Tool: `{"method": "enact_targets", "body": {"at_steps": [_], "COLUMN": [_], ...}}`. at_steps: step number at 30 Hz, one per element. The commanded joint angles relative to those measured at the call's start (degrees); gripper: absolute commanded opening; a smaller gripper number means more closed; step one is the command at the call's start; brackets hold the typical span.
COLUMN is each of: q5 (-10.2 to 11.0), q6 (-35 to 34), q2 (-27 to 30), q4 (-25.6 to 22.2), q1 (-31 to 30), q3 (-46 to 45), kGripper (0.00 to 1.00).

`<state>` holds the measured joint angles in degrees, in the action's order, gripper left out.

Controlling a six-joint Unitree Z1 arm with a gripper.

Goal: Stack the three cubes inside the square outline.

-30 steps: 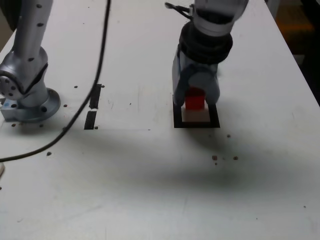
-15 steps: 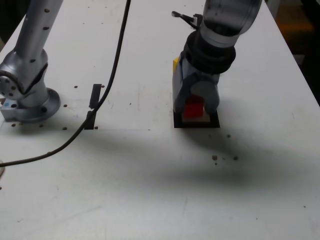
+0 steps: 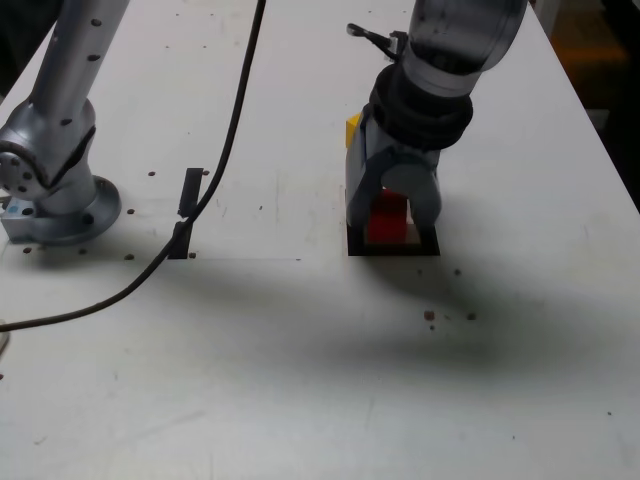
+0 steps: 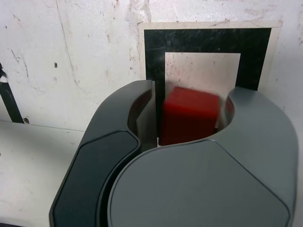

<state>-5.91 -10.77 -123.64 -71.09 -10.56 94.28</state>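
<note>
One red cube (image 4: 191, 115) is held by the hand (image 4: 189, 118) inside the outline (image 4: 155, 56); one yellow cube (image 3: 352, 128) is seen behind.

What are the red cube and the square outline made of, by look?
Red cube: matte, even colour, no gloss or grain; could be painted wood, foam or plastic, can't tell which. Square outline: black tape-like strip, slightly scuffed and speckled, flat on a paper-like white centre.

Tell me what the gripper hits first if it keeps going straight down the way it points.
Likely the square outline: the gripper points down at it with the red cube between its jaws. Remaining height is unclear.
</note>
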Motion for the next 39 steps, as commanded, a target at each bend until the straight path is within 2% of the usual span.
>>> {"method": "enact_targets", "body": {"at_steps": [1,9,15,18,21,25,30,34,36,39], "q5": [-0.3,-0.1,0.9,2.7,4.8,6.4,10.8,15.9,17.7,16.8], "q6": [0.4,0.3,2.4,6.4,15.0,24.5,31.6,38.6,42.8,46.7], "q2": [-0.1,0.0,1.7,4.6,7.9,9.3,10.3,10.8,11.7,13.1], "q4": [-0.2,-1.2,-5.5,-9.2,-14.9,-17.6,-17.6,-17.0,-16.2,-12.6], "q1": [0.2,0.5,1.9,3.5,6.6,10.1,11.8,10.7,9.9,9.9], "q3": [0.2,0.9,2.4,2.4,2.4,1.8,-0.5,-3.9,-5.6,-7.8], "kGripper": [0.76,0.99,1.00,1.00,1.00,1.00,0.99,0.99,0.99,0.98]}}
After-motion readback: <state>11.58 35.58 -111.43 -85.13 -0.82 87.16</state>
